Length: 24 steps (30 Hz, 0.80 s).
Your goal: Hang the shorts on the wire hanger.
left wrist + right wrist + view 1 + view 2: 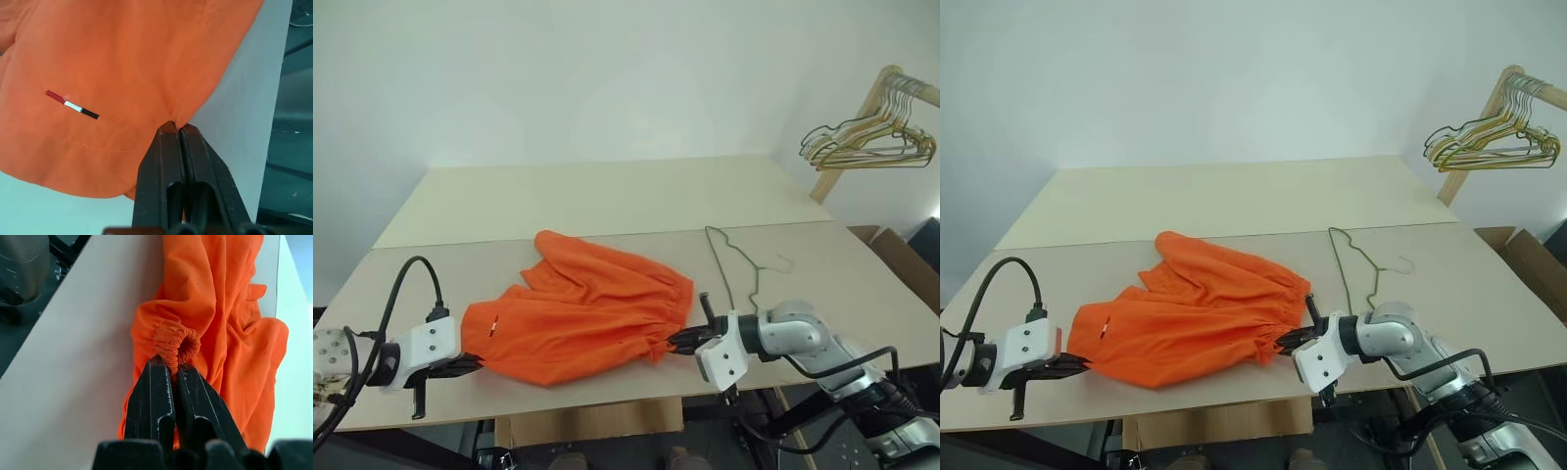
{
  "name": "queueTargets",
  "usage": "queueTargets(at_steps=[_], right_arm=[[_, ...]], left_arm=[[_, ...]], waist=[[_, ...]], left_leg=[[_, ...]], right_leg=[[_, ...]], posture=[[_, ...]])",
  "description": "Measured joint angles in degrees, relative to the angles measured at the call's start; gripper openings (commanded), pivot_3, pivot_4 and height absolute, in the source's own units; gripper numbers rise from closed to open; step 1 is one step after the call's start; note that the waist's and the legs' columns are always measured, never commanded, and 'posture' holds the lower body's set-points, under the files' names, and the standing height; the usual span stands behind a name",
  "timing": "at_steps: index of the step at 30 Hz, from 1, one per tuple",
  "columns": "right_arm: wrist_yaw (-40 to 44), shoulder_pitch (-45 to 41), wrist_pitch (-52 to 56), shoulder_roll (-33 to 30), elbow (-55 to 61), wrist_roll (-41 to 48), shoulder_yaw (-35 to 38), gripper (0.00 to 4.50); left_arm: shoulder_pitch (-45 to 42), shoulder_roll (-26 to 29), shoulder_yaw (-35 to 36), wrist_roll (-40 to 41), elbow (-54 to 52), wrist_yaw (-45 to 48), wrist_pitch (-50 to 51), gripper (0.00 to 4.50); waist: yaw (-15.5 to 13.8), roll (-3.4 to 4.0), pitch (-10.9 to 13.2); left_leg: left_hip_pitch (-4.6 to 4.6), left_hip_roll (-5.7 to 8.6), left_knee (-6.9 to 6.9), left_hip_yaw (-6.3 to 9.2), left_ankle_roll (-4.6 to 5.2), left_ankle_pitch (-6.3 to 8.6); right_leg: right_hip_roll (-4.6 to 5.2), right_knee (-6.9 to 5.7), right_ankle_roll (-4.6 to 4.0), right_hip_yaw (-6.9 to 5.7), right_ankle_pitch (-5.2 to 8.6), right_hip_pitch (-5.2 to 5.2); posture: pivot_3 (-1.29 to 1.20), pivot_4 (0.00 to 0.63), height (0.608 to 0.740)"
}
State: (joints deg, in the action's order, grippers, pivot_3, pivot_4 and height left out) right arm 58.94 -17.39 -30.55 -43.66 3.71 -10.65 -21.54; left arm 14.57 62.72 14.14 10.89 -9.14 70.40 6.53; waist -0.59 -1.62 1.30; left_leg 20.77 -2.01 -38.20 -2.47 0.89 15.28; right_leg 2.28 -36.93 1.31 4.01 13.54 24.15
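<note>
Orange shorts [578, 313] pinched at both ends, spread near front edge of table [607, 196].

Black fingers of left gripper [175, 128] pressed together on a fabric edge at the shorts' left side, close to a small red-white-black tag [72, 104]. Right gripper [172, 367] clamped on the bunched elastic waistband [177, 343] at the shorts' right side, cloth gathered into a tight fold at the fingertips. Shorts lying flat between the two, rumpled toward the far side. Just beyond right gripper, hanger [736, 262] flat on the table, beside the shorts, not touching. Farther back right, bunch of gold and green hangers [871, 137] on a wooden rack [862, 113].
</note>
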Motion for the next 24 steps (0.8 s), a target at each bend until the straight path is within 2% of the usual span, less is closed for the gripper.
queueTargets(at_steps=[3, 7, 17, 24], right_arm=[[1.6, 0.1, -1.2, -1.1, -0.8, 0.7, -0.6, 0.85], [3.4, 0.2, 0.2, -1.9, -0.6, 1.6, -0.7, 2.2], [4.0, 5.1, 6.4, -3.1, 7.8, 3.7, -0.2, 2.2], [-0.8, 9.6, 14.2, -1.4, 14.1, -1.8, 0.1, 2.2]], left_arm=[[0.0, 0.0, -0.1, -0.1, 0.0, -0.2, 0.0, 0.0], [-0.4, -0.8, -0.8, 0.0, -0.1, -0.6, 0.0, 0.0], [-0.9, -2.2, -1.9, 0.0, -1.3, -1.3, 1.0, 0.0], [-1.4, -2.6, -3.0, 0.0, -1.3, -1.5, 1.0, 0.0]], waist=[[-0.1, -0.01, 0.0], [-0.1, -0.01, 0.0], [-0.1, -0.02, 0.0], [0.0, -0.02, 0.0]], left_leg=[[-0.03, 0.0, 0.0, 0.0, 0.0, 0.0], [-0.09, -0.01, 0.0, 0.01, 0.0, 0.0], [-0.07, 0.0, 0.0, 0.01, 0.0, 0.0], [-0.13, -0.01, 0.0, -0.03, -0.01, -0.01]], right_leg=[[0.0, 0.0, 0.03, 0.0, 0.02, -0.03], [0.0, -0.03, 0.04, 0.0, 0.03, -0.06], [0.0, -0.06, 0.05, 0.0, 0.04, -0.04], [-0.02, -0.09, 0.06, 0.01, 0.04, -0.04]], posture=[[0.08, 0.0, 0.74], [0.08, 0.0, 0.74], [0.07, 0.0, 0.74], [0.05, 0.0, 0.74]])
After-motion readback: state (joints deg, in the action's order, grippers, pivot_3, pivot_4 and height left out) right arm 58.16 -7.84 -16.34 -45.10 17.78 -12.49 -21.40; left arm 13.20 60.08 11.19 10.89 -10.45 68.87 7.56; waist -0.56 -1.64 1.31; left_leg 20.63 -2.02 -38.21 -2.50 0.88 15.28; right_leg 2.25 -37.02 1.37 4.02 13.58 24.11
